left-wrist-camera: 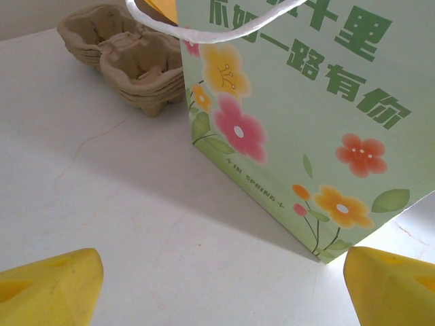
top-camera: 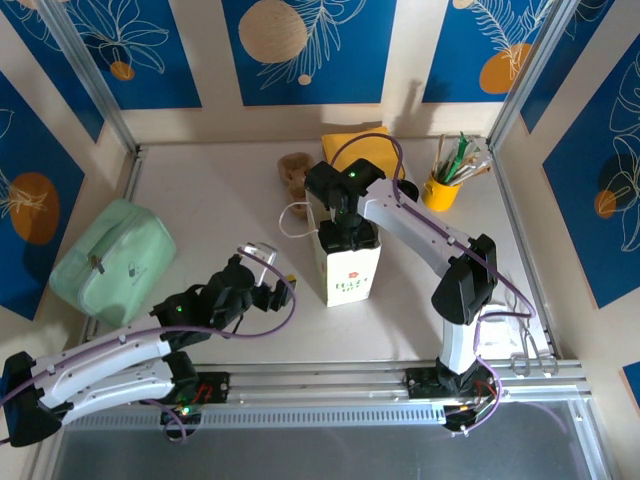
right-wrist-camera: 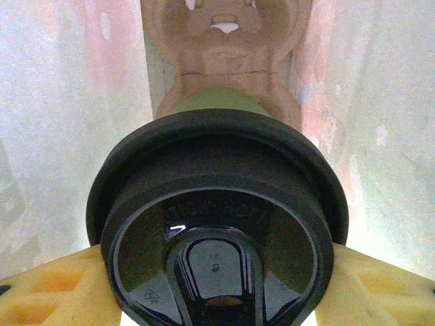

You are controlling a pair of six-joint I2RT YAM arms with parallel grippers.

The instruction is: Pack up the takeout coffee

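Top: your right gripper (top-camera: 346, 235) sits in the paper bag (top-camera: 352, 278) mouth. The left gripper (top-camera: 277, 268) is wide and empty, just beside the bag.
Left wrist: paper bag wall straight ahead.
Right wrist: takeout coffee (right-wrist-camera: 217, 224) clamped upright inside the bag, brown carrier (right-wrist-camera: 224, 41) directly below.

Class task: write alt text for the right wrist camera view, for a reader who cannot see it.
A takeout coffee with a black lid is held between the yellow fingers of the right gripper, seen from above. Pale walls of a paper bag surround it, and a brown cardboard carrier lies beneath.
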